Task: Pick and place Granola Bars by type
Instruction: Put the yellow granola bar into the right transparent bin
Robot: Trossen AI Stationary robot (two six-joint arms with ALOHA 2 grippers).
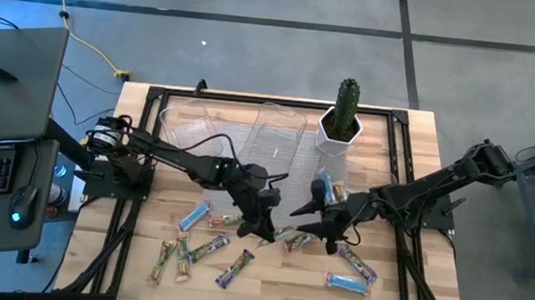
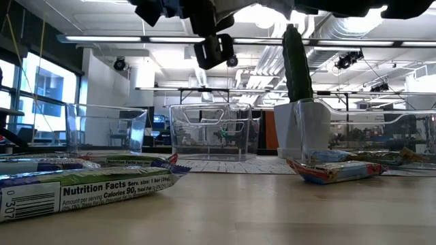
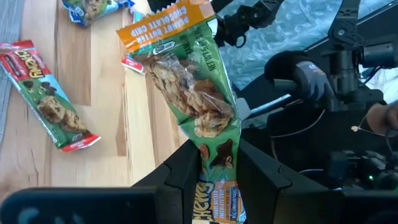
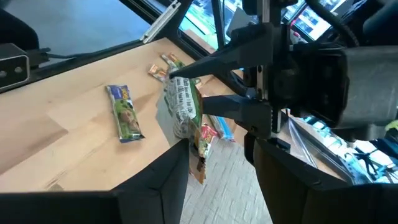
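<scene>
My left gripper [image 1: 266, 228] [image 3: 217, 152] hangs over the table's middle, shut on a green-tan granola bar [image 3: 186, 81] with orange ends. My right gripper [image 1: 316, 222] [image 4: 217, 146] is open just to its right, its fingers facing the held bar [image 4: 181, 106] without touching it. Several other bars lie flat on the wood: light blue [image 1: 194, 216], purple [image 1: 235, 269], green-tan [image 1: 205, 249] and red-tan [image 3: 50, 106]. In the low view a green-tan bar [image 2: 82, 187] lies near the camera, with a light blue, red-ended one [image 2: 334, 170] farther right. My left gripper pinches the green-tan bar between its two fingers, across the wrapper a short way in from one orange end [image 3: 219, 163]. The longer part reaches out beyond the fingertips to the other orange end [image 3: 168, 25]. The bar is lifted clear of the table.
Two clear plastic trays [image 1: 184, 123] [image 1: 278, 136] stand at the far side. A cactus in a white pot [image 1: 343, 118] is to their right. More bars lie near the right gripper [image 1: 346, 283] [image 1: 357, 265]. Bare wood shows at the near right corner.
</scene>
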